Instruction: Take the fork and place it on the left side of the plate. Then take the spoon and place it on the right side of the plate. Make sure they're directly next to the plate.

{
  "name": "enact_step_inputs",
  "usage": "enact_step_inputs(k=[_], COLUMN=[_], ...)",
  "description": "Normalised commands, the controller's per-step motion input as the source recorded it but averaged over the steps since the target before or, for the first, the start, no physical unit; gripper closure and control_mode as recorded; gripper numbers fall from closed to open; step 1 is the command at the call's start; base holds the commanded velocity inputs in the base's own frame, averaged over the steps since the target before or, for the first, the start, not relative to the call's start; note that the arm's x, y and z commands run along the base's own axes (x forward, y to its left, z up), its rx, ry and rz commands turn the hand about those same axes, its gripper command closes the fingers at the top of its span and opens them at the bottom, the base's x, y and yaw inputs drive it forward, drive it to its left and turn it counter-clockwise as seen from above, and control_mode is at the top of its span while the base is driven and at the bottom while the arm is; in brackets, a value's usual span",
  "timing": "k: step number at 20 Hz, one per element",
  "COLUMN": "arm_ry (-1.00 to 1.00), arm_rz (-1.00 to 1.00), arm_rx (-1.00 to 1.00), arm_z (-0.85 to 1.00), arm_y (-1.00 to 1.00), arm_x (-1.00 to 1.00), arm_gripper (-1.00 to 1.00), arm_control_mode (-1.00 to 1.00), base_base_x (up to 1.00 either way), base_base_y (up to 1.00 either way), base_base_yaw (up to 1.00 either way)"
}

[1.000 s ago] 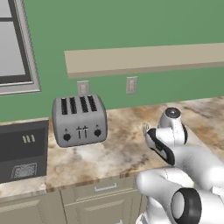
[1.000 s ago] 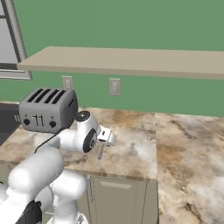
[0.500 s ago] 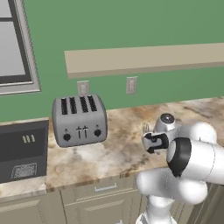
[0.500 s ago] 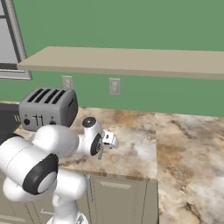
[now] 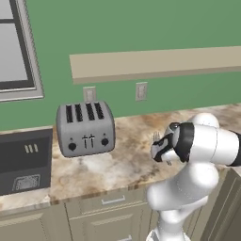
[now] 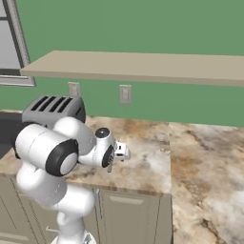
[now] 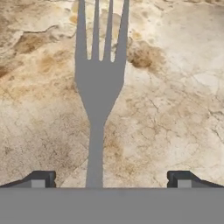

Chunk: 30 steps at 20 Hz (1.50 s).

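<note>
One fork [image 7: 97,83] lies flat on the marbled bench [image 7: 175,87], near its front edge, centred under my tool [image 7: 107,178], whose jaws stand wide apart, holding nothing. I judge it light, stiff and slippery; I'd pinch the thin handle. One toaster [image 5: 85,128] behind.

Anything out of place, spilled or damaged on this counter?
Nothing stands out. The fork lies flat on the marble counter, midway between the open gripper fingertips. The toaster stands upright near the wall. No spills or damage show.
</note>
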Motion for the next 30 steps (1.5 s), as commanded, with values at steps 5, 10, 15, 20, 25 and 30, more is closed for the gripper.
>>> enact_step_inputs(k=[5, 10, 15, 20, 25, 30], arm_ry=[0.11, 0.14, 0.14, 0.05, -0.10, -0.40], arm_rz=[0.05, 0.04, 0.03, 0.02, 0.00, -0.02], arm_rx=[0.00, 0.00, 0.00, 0.00, 0.00, 0.06], arm_z=[-0.63, -0.71, -0.77, -0.67, -0.36, -0.01], arm_y=[0.00, 0.00, 0.00, 0.00, 0.00, 0.00], arm_x=[0.29, 0.28, 0.19, 0.01, -0.29, -0.69], arm_gripper=[1.00, 1.00, 1.00, 1.00, 1.00, 1.00], arm_control_mode=[-1.00, -1.00, -1.00, -1.00, -1.00, -1.00], base_base_x=[0.00, 0.00, 0.00, 0.00, 0.00, 0.00], base_base_y=[0.00, 0.00, 0.00, 0.00, 0.00, 0.00], base_base_yaw=[0.00, 0.00, 0.00, 0.00, 0.00, 0.00])
